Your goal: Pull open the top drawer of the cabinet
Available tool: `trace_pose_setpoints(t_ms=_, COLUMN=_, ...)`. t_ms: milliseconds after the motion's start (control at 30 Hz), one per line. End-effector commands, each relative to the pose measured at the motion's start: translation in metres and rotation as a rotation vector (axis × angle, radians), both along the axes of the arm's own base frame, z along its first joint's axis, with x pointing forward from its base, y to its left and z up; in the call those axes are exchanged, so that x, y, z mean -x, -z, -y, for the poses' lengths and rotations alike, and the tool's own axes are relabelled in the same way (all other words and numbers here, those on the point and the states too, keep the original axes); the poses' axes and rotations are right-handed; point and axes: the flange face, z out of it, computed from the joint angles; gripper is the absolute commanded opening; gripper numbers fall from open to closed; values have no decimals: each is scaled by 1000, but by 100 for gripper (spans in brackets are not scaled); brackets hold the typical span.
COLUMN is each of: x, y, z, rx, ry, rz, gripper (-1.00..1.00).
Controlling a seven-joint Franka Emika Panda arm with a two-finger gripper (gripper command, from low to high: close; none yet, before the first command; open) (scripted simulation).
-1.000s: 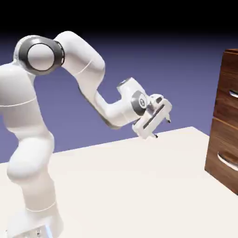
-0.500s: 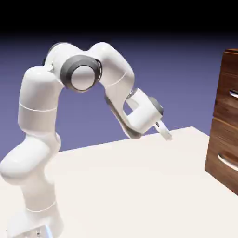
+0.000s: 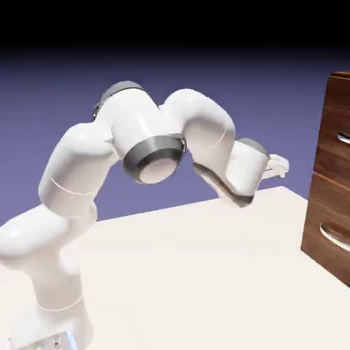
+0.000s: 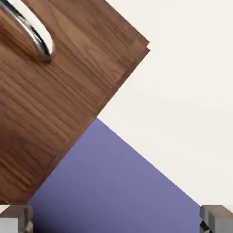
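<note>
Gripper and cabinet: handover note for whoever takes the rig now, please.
Gripper: open, fingertips wide apart, nothing between them, short of the cabinet.
Top drawer: upper front at the exterior view's right edge, silver handle partly cut off by the frame; looks shut.
Lower drawer: also looks shut; has a similar handle.
Done: no drawer opened.
Left: line up with the top handle, grip it, pull the drawer open.
</note>
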Motion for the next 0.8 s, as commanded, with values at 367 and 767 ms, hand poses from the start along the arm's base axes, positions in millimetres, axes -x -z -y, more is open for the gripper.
trace_pose_setpoints(t_ms=367, x=-41, y=-84, z=134, rx=595, ry=-78, rz=448, gripper=0)
trace_pose_setpoints(t_ms=767, x=-92, y=-100, z=169, rx=717, ry=-45, rz=510, gripper=-100)
